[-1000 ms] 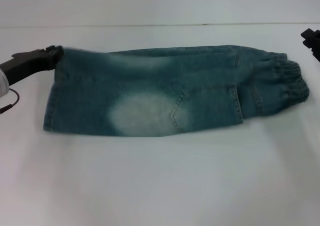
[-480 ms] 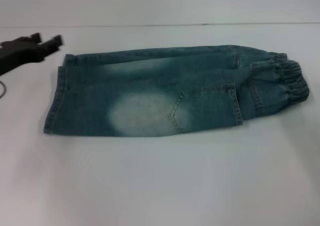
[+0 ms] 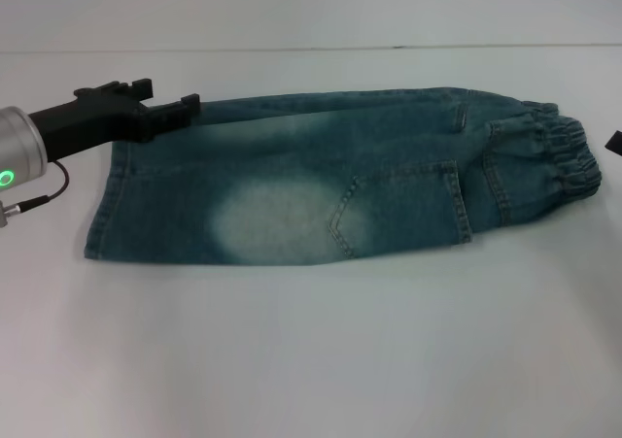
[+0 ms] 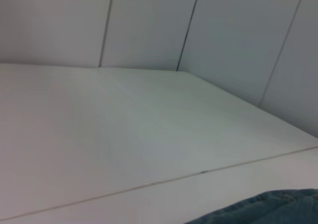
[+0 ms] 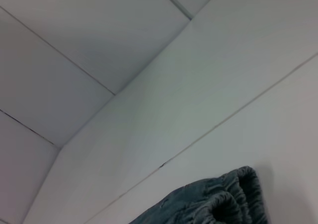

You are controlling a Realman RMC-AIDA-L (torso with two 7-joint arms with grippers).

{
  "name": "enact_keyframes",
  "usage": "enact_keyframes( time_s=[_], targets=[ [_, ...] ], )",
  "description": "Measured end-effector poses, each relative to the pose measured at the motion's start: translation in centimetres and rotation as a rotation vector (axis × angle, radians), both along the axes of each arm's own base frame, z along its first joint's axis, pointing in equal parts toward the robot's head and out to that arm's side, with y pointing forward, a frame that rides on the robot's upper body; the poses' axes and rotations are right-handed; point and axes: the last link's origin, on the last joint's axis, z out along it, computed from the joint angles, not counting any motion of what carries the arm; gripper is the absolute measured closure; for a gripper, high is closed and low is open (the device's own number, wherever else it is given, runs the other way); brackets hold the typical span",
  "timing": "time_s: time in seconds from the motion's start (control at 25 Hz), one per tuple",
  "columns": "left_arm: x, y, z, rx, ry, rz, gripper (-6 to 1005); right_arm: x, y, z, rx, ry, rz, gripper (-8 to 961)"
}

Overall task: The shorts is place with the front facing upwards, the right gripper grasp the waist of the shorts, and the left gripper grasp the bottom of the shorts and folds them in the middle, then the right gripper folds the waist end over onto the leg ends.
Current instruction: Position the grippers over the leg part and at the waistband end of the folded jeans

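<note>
The blue denim shorts (image 3: 330, 176) lie flat on the white table, folded lengthwise, with the elastic waist (image 3: 569, 156) to the right and the leg ends (image 3: 107, 205) to the left. My left gripper (image 3: 167, 95) hovers over the far corner of the leg ends, open, with nothing between its fingers. Of my right gripper (image 3: 614, 142) only a dark sliver shows at the right edge, just beyond the waist. The left wrist view catches a strip of denim (image 4: 268, 209). In the right wrist view the gathered waistband (image 5: 223, 199) shows.
The white table (image 3: 311, 351) stretches wide in front of the shorts. A seam line (image 3: 292, 48) runs across the far side, with a pale panelled wall (image 4: 149, 25) behind it.
The left gripper let go of the leg-end corner, drew back to the left, then came right again over that corner. The right gripper left the upper right and now shows lower at the edge.
</note>
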Motion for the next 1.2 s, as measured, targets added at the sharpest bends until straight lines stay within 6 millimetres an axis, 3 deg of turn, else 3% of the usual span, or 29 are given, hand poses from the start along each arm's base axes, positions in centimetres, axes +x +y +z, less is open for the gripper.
enact_keyframes(
  time_s=[0.76, 1.12, 1.2],
  targets=[
    [0.7, 0.3, -0.7, -0.019, 0.012, -0.019, 175, -2.2, 2.9, -1.6, -0.093, -0.040, 0.035, 106],
    [0.6, 0.1, -0.8, -0.023, 0.007, -0.016, 175, -2.1, 3.5, -1.7, -0.163, -0.066, 0.000, 148],
    [0.6, 0.0, -0.9, -0.026, 0.004, -0.018, 175, -2.3, 3.4, -1.5, -0.161, -0.072, 0.018, 248]
  ],
)
